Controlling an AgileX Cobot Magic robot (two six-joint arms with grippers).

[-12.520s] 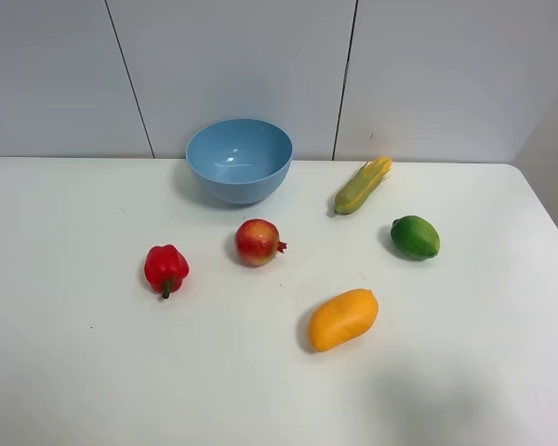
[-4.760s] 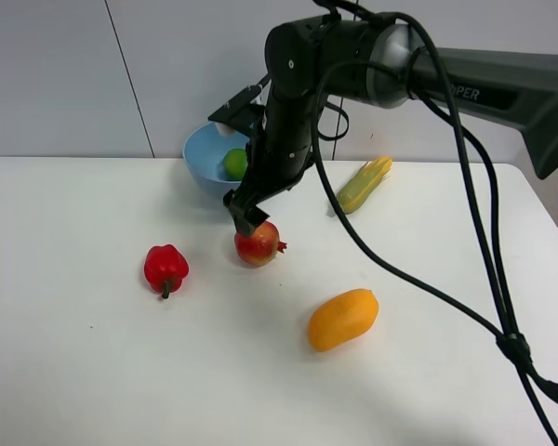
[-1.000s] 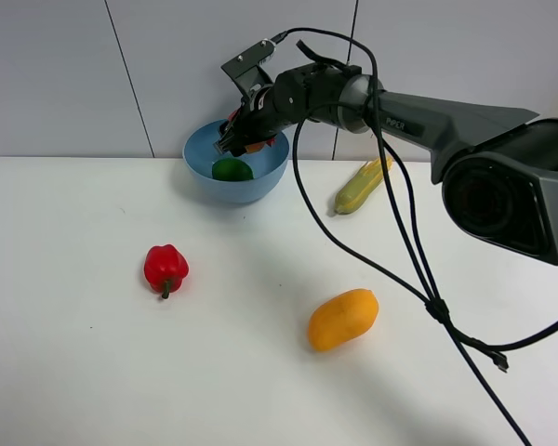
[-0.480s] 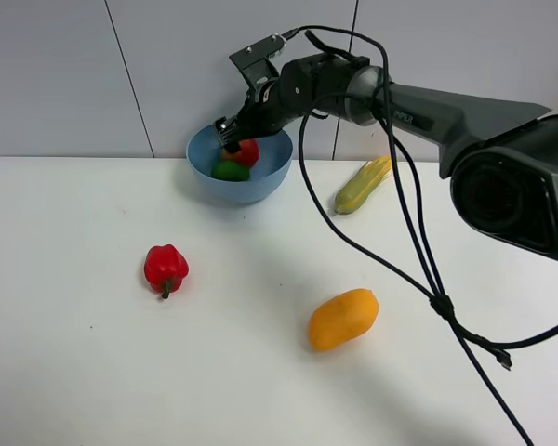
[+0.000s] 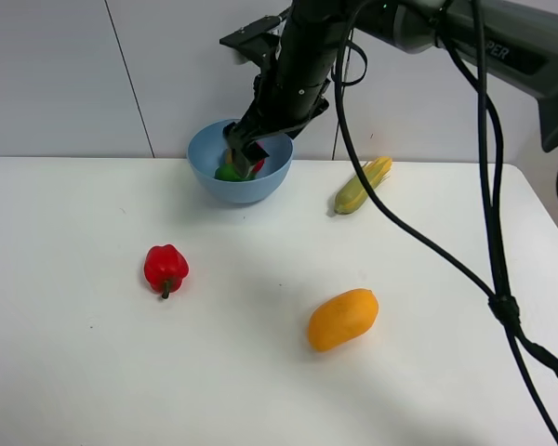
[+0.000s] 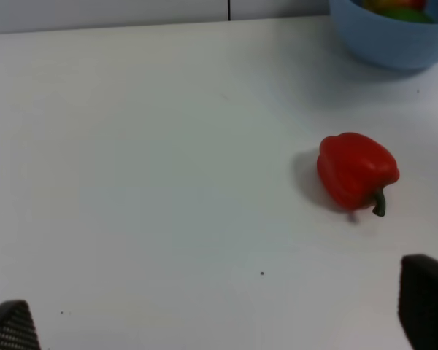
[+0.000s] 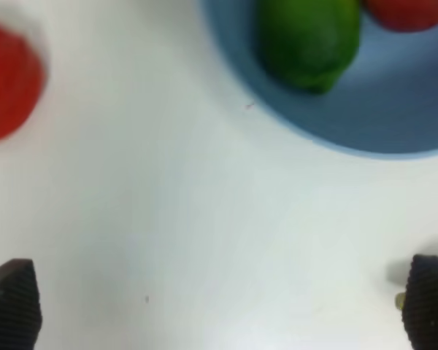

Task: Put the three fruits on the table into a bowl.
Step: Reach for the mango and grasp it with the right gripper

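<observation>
Since a second ago, when my right gripper (image 5: 241, 158) carried the pomegranate (image 7: 409, 13) above the bowl (image 5: 265, 184), one item has changed place: the pomegranate now lies inside the bowl, right beside the lime (image 7: 310, 36).

Right gripper: jaws spread wide, nothing between them, poised over the bowl's near rim.

Left gripper (image 6: 219, 321): jaws apart, empty, low over the table, the pepper lying between it and the bowl.

Tally: two fruits of three in the bowl.

Outstanding: mango (image 5: 342, 319), on the table (image 5: 84, 372) well in front of the bowl, toward my right. I judge it the next pick.

Not for the bowl: red pepper (image 5: 166, 268), in front of the bowl toward my left; corn cob (image 5: 363, 185), near the bowl's right side.

Surface: white, flat, with a rounded corner.

Room: pale grey panelled wall (image 5: 56, 74) directly behind the bowl.
</observation>
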